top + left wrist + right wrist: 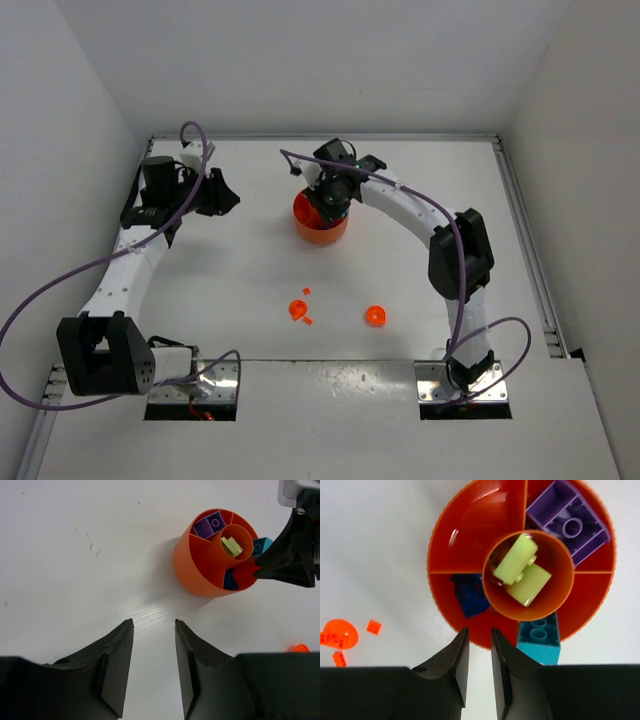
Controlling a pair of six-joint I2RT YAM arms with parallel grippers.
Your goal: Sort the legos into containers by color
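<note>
My right pincer [479, 636]: bottom centre of its wrist view, jaws narrowly parted, holding nothing, tips over the lower rim of the orange dish [470, 530].

Dish contents:
- two lime bricks [522, 570] in the centre cup
- purple brick [568, 522] in the upper-right compartment
- blue brick [470, 596] just above my fingertips
- cyan brick [538, 637] just right of them, jutting over the rim

Loose on the worktop [370, 540], lower left: orange pieces [339, 634].

My left pincer [154, 630]: jaws partly open, empty; the dish sits at upper right, well apart.

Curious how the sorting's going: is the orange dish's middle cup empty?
Not empty: two lime green bricks lie inside the dish's round centre cup.
</note>
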